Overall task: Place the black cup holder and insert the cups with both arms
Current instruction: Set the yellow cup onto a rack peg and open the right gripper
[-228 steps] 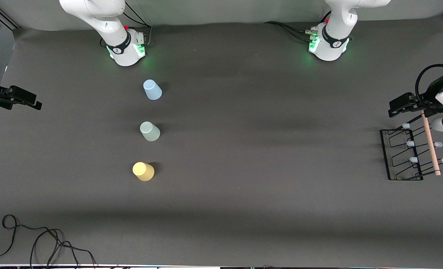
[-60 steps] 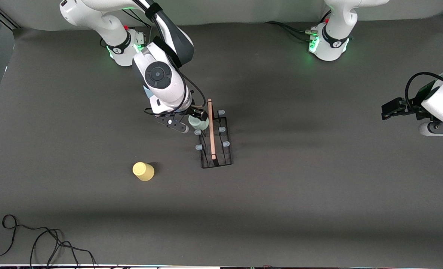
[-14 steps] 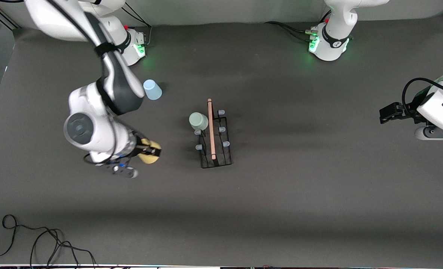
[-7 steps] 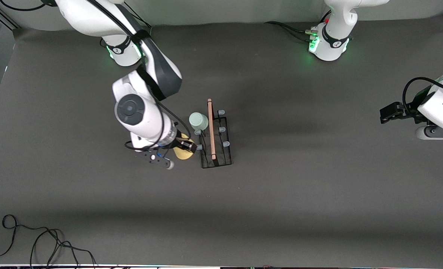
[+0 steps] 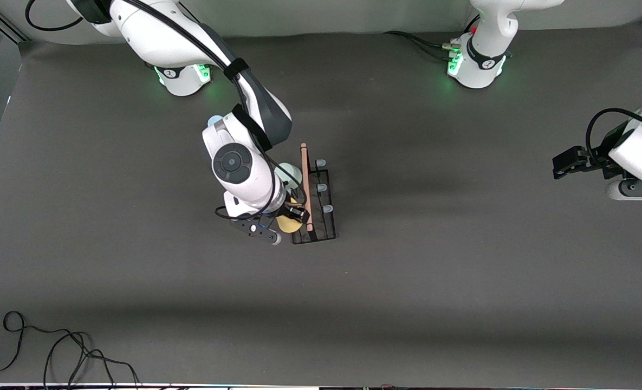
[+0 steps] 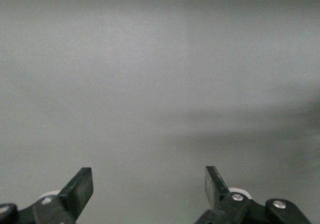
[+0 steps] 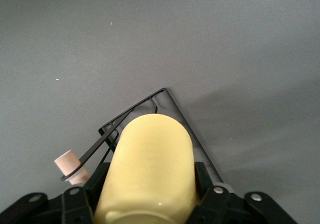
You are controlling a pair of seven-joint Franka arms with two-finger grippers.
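Right pincer [image 5: 290, 215]: pinches the yellow cup [image 5: 287, 222] over the rack's [image 5: 321, 230] camera-near end, likely to seat it on a prong.
Yellow cup: long axis roughly upright.
Green cup [image 5: 292, 173]: on a rack prong.
Rack: rod [image 5: 305, 184] runs toward the camera.
Left pincer [image 5: 565, 162]: spread, empty, waiting well apart from the rack.

Even overhead light, soft shadows on table [image 5: 407, 281]; left wrist view hazy, featureless.

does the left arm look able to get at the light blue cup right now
Probably not easily. The left gripper hangs open at the left arm's end of the table, while the light blue cup sits near the right arm's base, mostly hidden under the right arm, whose gripper holds the yellow cup at the black cup holder.
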